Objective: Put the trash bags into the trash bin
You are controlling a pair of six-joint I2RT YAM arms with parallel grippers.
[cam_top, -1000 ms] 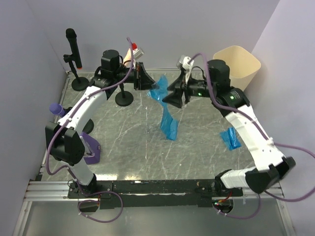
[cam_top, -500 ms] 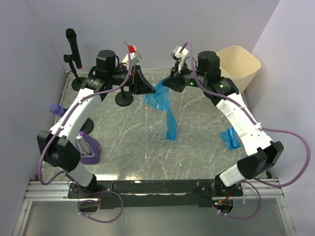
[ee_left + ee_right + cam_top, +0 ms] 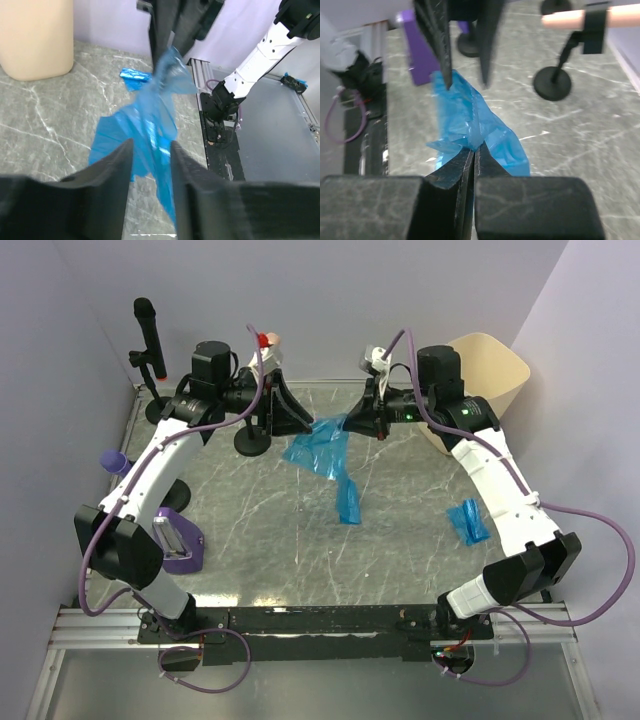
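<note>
A crumpled blue trash bag [image 3: 325, 448] hangs over the back middle of the table, its tail trailing down to the surface. My right gripper [image 3: 353, 424] is shut on the bag's upper edge [image 3: 470, 120], pinching it at the fingertips [image 3: 474, 147]. My left gripper [image 3: 303, 422] faces it from the left and is open; the bag [image 3: 150, 120] shows in the gap between its fingers [image 3: 107, 185]. A second, folded blue trash bag [image 3: 467, 521] lies on the table at the right. The cream trash bin [image 3: 490, 375] stands in the back right corner, behind the right arm.
A black round-base stand [image 3: 252, 440] holding a peach cylinder is just left of the left gripper. A black microphone-like stand [image 3: 150, 350] sits back left. A purple block [image 3: 180, 545] and purple cup [image 3: 115, 460] are along the left side. Walls close in at the back and both sides.
The right gripper has closed on the bag's top. The left gripper has opened and let it go. The bag still hangs in about the same place.
</note>
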